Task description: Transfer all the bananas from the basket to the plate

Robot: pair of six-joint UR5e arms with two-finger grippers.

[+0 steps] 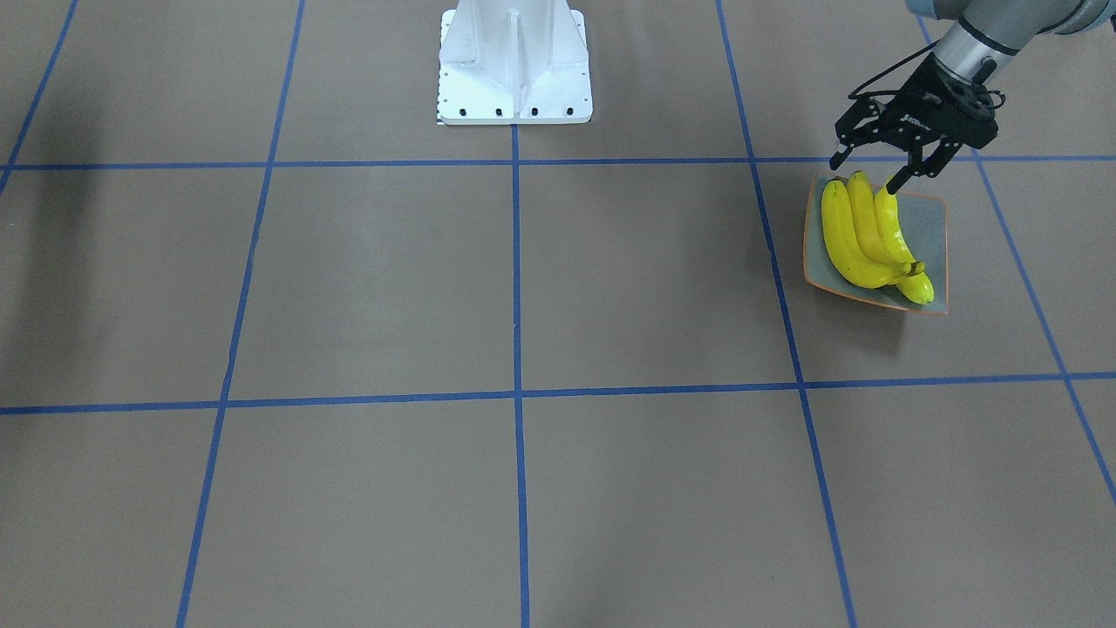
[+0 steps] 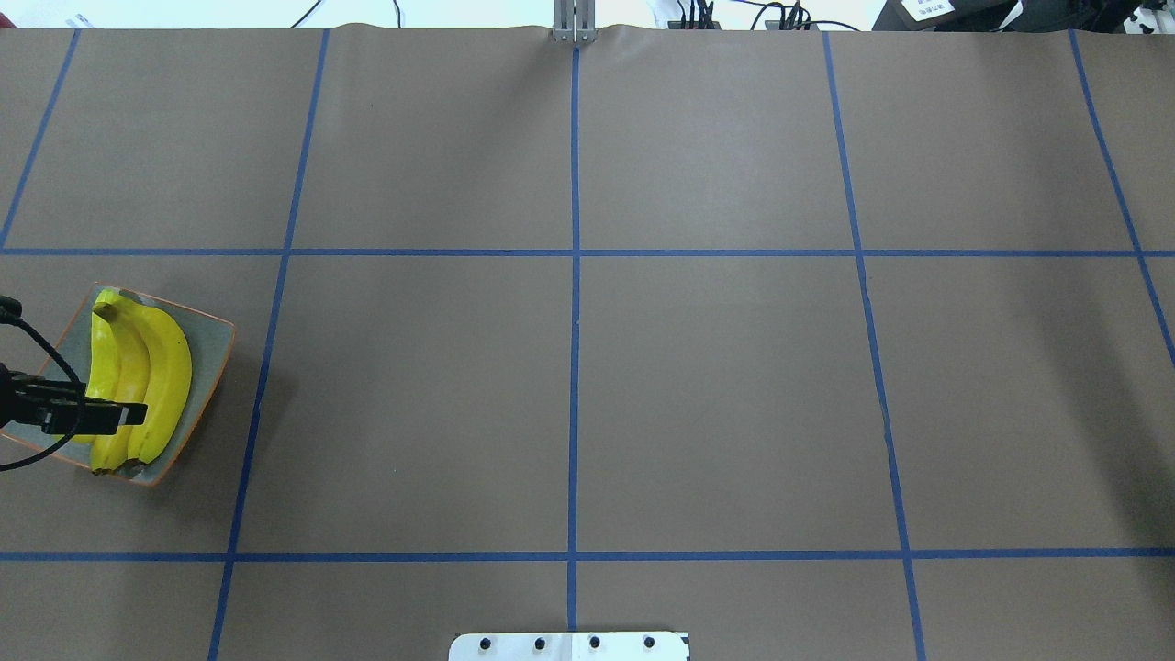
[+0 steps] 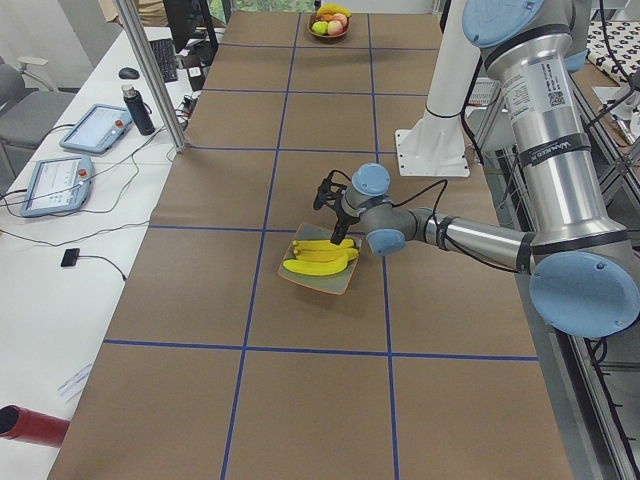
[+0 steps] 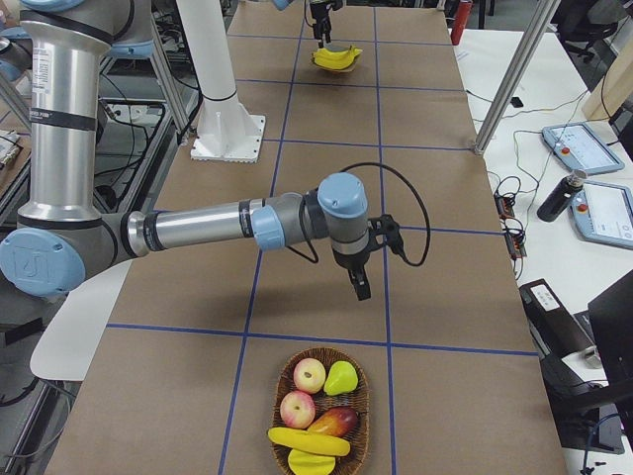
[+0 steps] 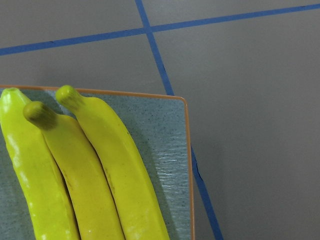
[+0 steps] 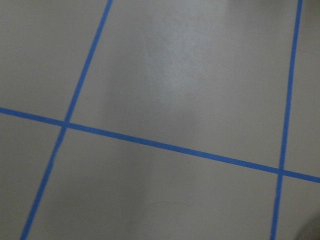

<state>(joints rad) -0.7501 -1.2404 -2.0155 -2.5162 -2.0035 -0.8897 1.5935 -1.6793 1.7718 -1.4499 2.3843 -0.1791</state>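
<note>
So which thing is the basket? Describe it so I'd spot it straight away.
Follow the brown table to the end on the robot's right, past the right arm. The basket is the oval woven bowl there. Unlike the flat grey plate at the other end, which holds only bananas, it holds mixed fruit: apples, a pear, a banana.

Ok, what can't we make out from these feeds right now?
- Basket: the exterior right frame edge cuts its near end; whether the yellow piece under the banana is another banana is unclear.
- Plate: overhead, the left gripper and frame edge hide its left corner.
</note>
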